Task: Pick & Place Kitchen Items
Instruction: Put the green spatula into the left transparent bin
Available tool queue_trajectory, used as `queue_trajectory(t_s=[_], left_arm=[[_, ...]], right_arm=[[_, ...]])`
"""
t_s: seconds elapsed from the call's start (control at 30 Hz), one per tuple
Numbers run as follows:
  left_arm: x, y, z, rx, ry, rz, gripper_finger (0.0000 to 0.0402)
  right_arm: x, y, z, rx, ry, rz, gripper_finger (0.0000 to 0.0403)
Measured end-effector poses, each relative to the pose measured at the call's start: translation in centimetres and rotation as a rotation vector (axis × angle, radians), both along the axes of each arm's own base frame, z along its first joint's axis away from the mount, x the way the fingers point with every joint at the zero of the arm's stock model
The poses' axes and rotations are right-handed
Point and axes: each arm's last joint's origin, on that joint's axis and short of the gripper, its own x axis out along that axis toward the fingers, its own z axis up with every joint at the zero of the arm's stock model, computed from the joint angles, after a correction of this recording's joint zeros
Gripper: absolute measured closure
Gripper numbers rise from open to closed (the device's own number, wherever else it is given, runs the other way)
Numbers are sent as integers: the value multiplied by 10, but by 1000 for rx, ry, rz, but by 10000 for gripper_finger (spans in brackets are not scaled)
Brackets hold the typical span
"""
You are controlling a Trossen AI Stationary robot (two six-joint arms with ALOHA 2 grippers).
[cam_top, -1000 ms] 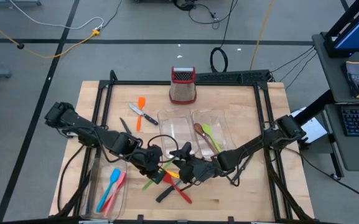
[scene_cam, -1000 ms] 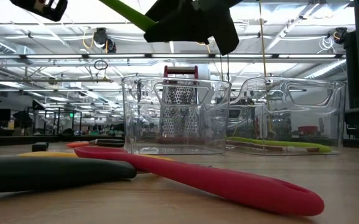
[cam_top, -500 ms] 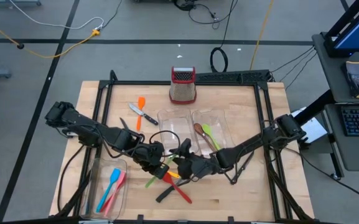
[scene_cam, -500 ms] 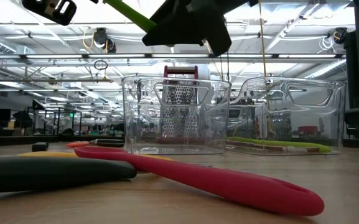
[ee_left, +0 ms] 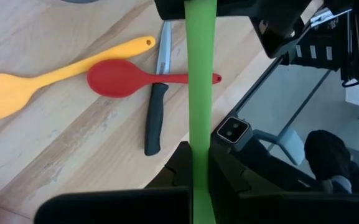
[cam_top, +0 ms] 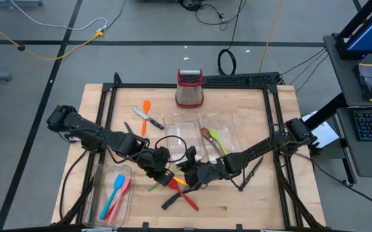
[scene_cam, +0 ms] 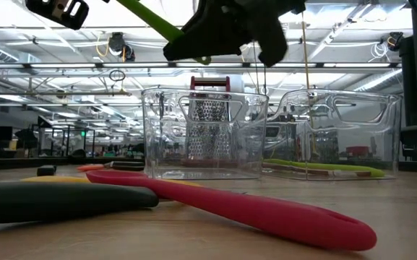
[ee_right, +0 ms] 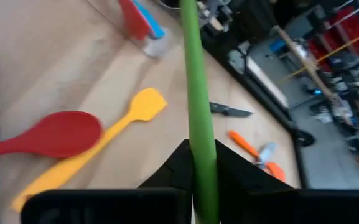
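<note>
Two tools (cam_top: 162, 175) (cam_top: 184, 175) gripping one green spatula (ee_left: 199, 93), three clear trays (cam_top: 184, 133)

i'm seeing both grippers meeting over the front middle of the table (cam_top: 250, 206), each clamping the same green utensil (ee_left: 199, 93), so that spot is blocked. under them a yellow spatula (ee_left: 48, 78), red spoon (ee_left: 120, 79) and black-handled knife (ee_left: 155, 115) are cluttering the wood. two clear trays (cam_top: 202, 135) are walling off the centre, the grater (cam_top: 189, 87) is standing behind. the front right corner is lying bare.
</note>
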Motion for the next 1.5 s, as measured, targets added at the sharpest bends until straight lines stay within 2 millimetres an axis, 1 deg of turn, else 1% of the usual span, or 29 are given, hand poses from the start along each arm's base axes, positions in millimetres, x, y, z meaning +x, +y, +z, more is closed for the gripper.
queue_trajectory(t_s=[0.13, 0.2, 0.33, 0.47, 0.6, 0.77, 0.9, 1.03, 1.17, 1.33, 1.4, 1.5], left_arm=[[0, 1, 0, 21, -10, -16, 391], [1, 2, 0, 48, -24, -29, 381], [3, 7, 0, 97, -65, -50, 340], [8, 11, 2, 152, -126, -57, 302], [12, 15, 5, 189, -194, -107, 264], [12, 28, 16, 227, -280, -147, 216], [9, 42, 28, 215, -351, -209, 189], [1, 54, 41, 276, -426, -272, 180], [-12, 63, 53, 350, -478, -333, 179], [-41, 69, 70, 473, -491, -347, 179], [-54, 69, 76, 528, -476, -339, 179], [-73, 68, 89, 619, -517, -322, 179]], right_arm=[[-1, 0, -2, 44, 11, -4, 377], [-1, 0, -3, 53, 20, -12, 377], [-2, -1, -4, 63, 30, -32, 378], [-1, -1, -1, 75, 9, -33, 378], [-1, 0, -2, 93, 15, -25, 378], [-1, 1, -2, 125, 33, 21, 378], [-1, 3, -3, 170, 45, 67, 378], [-1, 7, -2, 249, 63, 161, 378], [-2, 9, -2, 294, 73, 194, 378], [0, 10, 1, 310, 33, 206, 378], [1, 10, 4, 319, 7, 212, 378], [2, 8, 9, 333, -24, 220, 378]])
